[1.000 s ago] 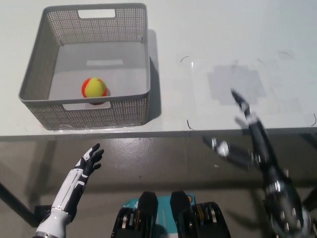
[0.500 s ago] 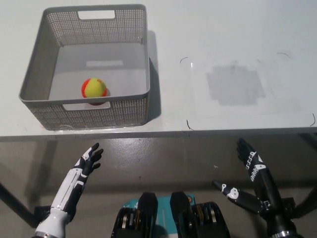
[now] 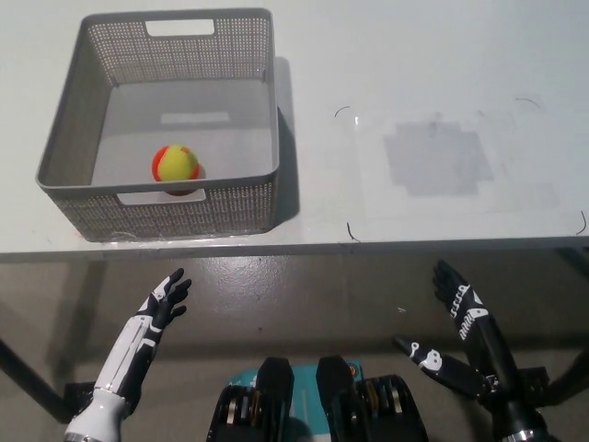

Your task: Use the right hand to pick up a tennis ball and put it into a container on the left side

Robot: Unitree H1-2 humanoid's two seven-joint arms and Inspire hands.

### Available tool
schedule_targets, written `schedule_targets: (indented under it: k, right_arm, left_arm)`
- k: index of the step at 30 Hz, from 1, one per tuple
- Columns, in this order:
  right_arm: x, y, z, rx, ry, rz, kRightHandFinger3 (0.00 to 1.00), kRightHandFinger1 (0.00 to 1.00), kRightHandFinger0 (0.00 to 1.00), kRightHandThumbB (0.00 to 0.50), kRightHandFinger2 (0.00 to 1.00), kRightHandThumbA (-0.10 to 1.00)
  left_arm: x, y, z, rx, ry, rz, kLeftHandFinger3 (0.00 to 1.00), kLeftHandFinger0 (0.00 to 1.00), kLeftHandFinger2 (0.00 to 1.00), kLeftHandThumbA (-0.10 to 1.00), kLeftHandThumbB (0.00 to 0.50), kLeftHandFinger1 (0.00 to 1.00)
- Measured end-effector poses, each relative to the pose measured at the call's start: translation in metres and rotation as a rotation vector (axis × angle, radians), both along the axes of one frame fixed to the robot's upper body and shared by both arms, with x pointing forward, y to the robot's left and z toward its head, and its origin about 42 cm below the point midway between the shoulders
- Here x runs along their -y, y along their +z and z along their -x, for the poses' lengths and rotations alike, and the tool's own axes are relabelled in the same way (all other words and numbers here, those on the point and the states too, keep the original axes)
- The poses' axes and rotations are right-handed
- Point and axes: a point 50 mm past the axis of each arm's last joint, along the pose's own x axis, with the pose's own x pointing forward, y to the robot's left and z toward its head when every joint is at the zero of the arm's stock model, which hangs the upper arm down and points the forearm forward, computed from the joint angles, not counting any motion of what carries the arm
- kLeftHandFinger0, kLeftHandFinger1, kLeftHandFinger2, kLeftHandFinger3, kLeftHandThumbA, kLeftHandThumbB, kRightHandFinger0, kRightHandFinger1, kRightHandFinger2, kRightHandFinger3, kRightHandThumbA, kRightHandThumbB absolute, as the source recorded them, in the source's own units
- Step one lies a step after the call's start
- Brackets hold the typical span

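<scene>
Your black right hand [image 3: 457, 324] hangs low with fingers spread, holding nothing, thumb jutting toward your left. Your white left hand [image 3: 166, 300] rests opposite it, fingers loosely extended and empty.

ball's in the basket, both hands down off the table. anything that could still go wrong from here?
Little. The tennis ball lies loose in the basket, so a knock could roll it. The basket stands near the table edge; the open right hand or left hand, both below that edge, might clip it when rising.
</scene>
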Motion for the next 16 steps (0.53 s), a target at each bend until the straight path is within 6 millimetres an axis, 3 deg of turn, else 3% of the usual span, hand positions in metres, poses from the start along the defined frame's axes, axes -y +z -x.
schedule_targets:
  k: [16]
  right_arm:
    - [0.000, -0.003, 0.001, -0.013, 0.026, 0.004, 1.00, 1.00, 1.00, 0.309, 1.00, 1.00]
  left_arm:
    - [0.000, -0.008, 0.011, -0.028, 0.001, -0.008, 1.00, 1.00, 1.00, 1.00, 0.183, 1.00]
